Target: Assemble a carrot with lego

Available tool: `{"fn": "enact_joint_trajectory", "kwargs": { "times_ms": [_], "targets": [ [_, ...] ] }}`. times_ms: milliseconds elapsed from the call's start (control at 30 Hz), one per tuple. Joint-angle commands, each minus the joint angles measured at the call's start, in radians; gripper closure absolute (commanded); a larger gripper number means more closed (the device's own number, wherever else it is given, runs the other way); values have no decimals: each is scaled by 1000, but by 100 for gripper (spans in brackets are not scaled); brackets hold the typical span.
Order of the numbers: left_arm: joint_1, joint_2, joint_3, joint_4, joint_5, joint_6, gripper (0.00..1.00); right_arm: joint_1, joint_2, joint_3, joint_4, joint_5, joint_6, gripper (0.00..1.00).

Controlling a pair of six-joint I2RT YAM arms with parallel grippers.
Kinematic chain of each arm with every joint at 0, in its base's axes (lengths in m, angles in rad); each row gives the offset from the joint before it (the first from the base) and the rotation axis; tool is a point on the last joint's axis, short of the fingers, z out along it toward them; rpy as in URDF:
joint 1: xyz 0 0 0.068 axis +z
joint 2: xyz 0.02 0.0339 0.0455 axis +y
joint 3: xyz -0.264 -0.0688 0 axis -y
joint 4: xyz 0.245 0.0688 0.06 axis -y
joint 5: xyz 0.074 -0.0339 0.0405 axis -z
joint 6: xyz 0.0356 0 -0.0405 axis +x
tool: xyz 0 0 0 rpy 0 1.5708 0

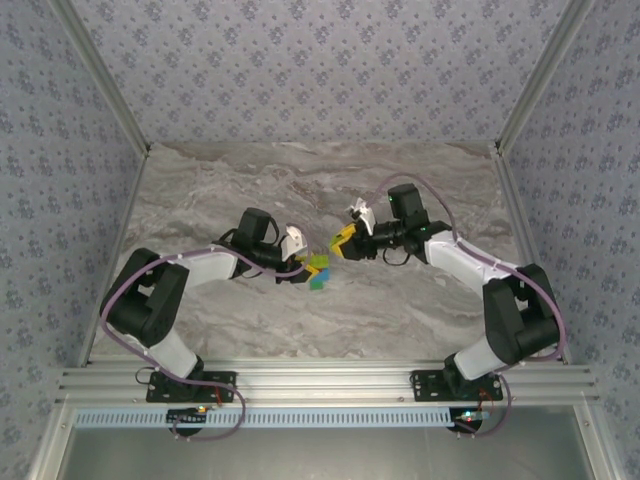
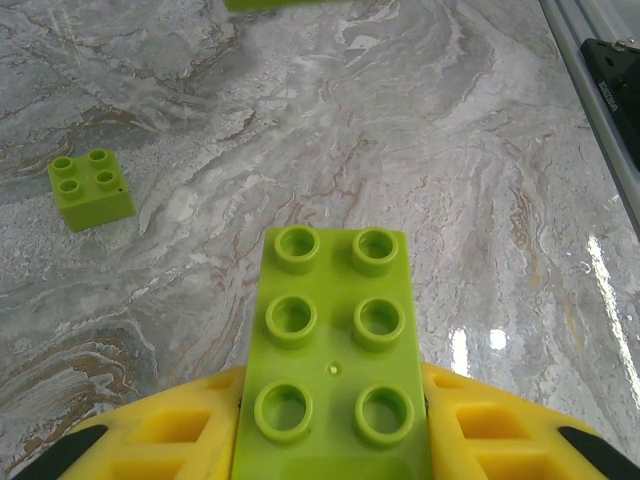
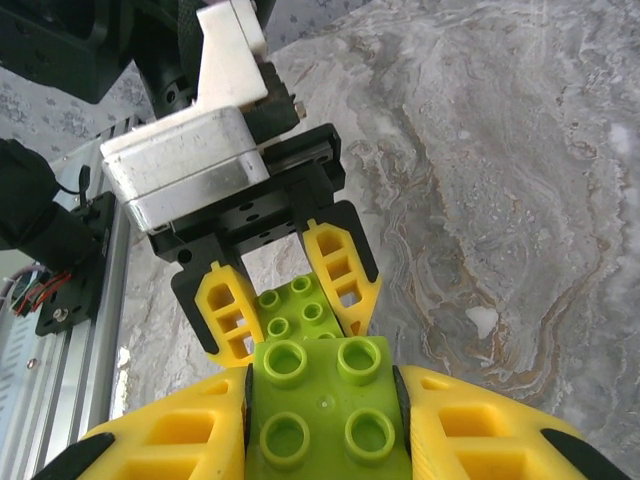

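A long lime lego brick (image 2: 335,340), studs up, sits between my left gripper's (image 2: 335,430) yellow fingers, which press on both its sides. In the top view that gripper (image 1: 306,260) is at mid-table, with lime, green and blue bricks (image 1: 318,272) bunched at its tips. My right gripper (image 3: 325,420) is shut on a square lime brick (image 3: 325,400). Just beyond it, the left gripper (image 3: 300,335) faces mine with its long brick (image 3: 295,305) almost touching. From above, the right gripper (image 1: 339,243) meets the left nose to nose. The assembled carrot is not discernible.
A loose square lime brick (image 2: 90,187) lies on the marble table (image 2: 420,150) to the left. Another green edge (image 2: 270,4) peeks in at the top. The aluminium frame rail (image 2: 600,110) and a black arm base (image 2: 615,70) run along the near side. Patterned walls enclose the table.
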Motion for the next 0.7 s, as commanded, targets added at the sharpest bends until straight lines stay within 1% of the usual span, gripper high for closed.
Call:
{"fn": "enact_joint_trajectory", "kwargs": {
  "times_ms": [0,167,233,267,400,533,667],
  "targets": [
    [-8,4,31,-22,38,25,63,7,46,38,-34,4,-65,71],
    [-8,-8,30,-26,43,25,64,-2,151,106,-98,-64,-146,70],
    [-8,-6,30,-28,42,26,65,1,188,131,-114,-71,-165,71],
    [-8,-6,30,-28,44,27,66,2,203,135,-111,-73,-172,72],
    [-9,0,39,-46,43,35,67,5,203,103,-39,-59,-162,74],
    [-6,3,39,-45,52,37,69,5,199,90,-30,-61,-170,74],
    [6,-2,42,-40,101,22,71,2,196,82,-12,-84,-161,75]
  ]
}}
